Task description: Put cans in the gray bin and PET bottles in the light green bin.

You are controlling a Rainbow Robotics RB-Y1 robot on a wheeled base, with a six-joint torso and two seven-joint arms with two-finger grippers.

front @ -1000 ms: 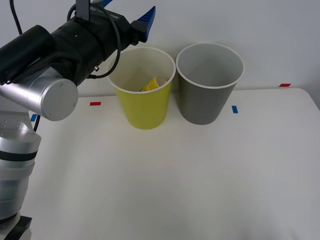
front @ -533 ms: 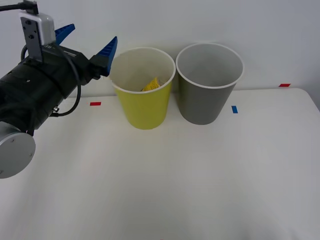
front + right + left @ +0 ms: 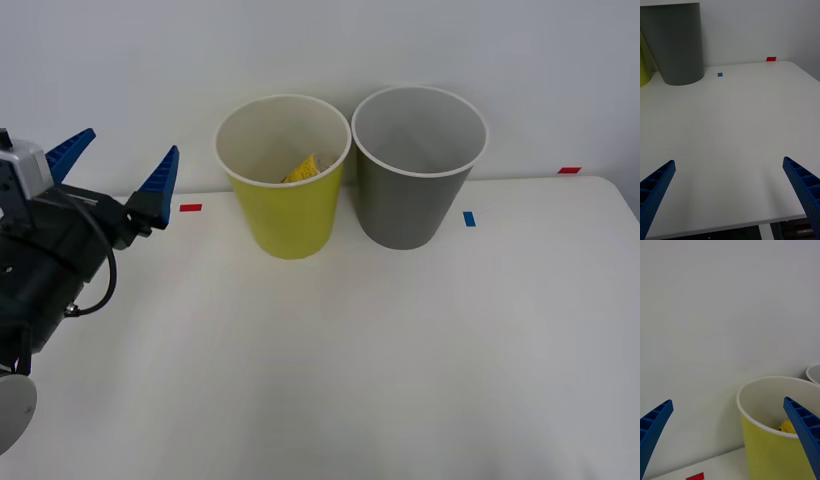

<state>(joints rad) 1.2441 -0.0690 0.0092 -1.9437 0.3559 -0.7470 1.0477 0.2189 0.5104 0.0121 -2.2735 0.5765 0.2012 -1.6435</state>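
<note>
In the front view we see the left end effector (image 3: 118, 172) at the desk's (image 3: 400, 350) left edge, its two blue fingers (image 3: 160, 175) spread wide and holding nothing. At the desk's far edge stand the green bin (image 3: 287, 205) and, just beside it on the right, the gray bin (image 3: 410, 195) — both upright. A yellow bit of the bottle (image 3: 301, 169) shows inside the green bin, low against its wall. Small red tape (image 3: 190, 208) and blue tape (image 3: 469, 218) marks lie on the desk near the bins.

In the right wrist view we see the right end effector (image 3: 730, 197) released, fingers (image 3: 803, 187) far apart over bare desk (image 3: 733, 123) near its front edge, the gray bin (image 3: 675, 45) well ahead.

In the left wrist view the left end effector (image 3: 728, 438) is spread open before the green bin (image 3: 771, 450) — the bottle's (image 3: 787, 426) yellow label peeks over the rim.
</note>
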